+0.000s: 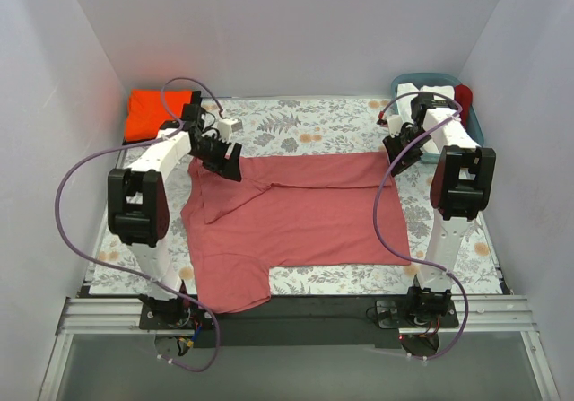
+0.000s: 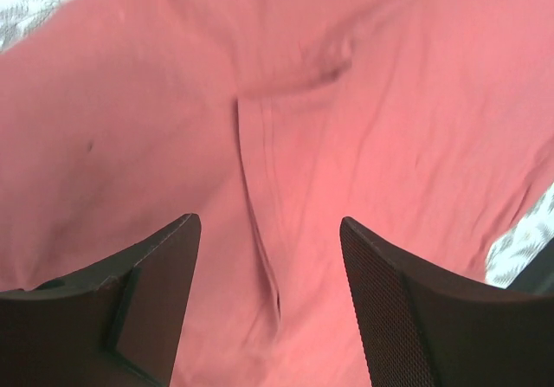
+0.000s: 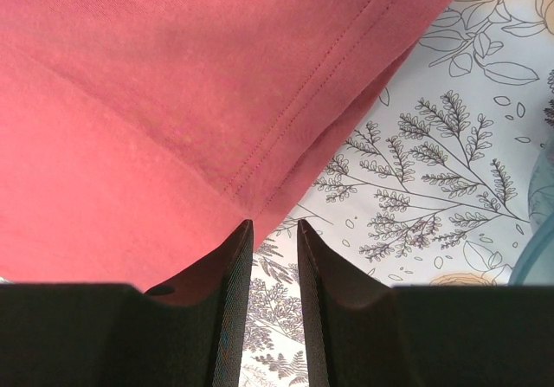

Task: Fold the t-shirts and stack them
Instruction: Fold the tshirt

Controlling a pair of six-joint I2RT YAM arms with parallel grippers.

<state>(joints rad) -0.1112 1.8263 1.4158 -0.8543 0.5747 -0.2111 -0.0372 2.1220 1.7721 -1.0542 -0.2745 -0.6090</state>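
Rose shirt (image 1: 296,217) is spread across the middle of the table (image 1: 305,118), its far side folded over. Left gripper (image 1: 224,161) is held released, jaws wide, over its far left part. Right gripper (image 1: 402,154) is placed at its far right corner, jaws nearly together; a grip cannot be told. Orange shirt (image 1: 146,112) is folded at the table's far left corner.

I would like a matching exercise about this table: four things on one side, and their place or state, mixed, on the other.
1 red shirt
2 orange shirt
3 basket
4 left pincer

A far right corner
B open above red cloth
C spread out in the middle
D folded, far left corner

Pairs: 1-C, 2-D, 3-A, 4-B
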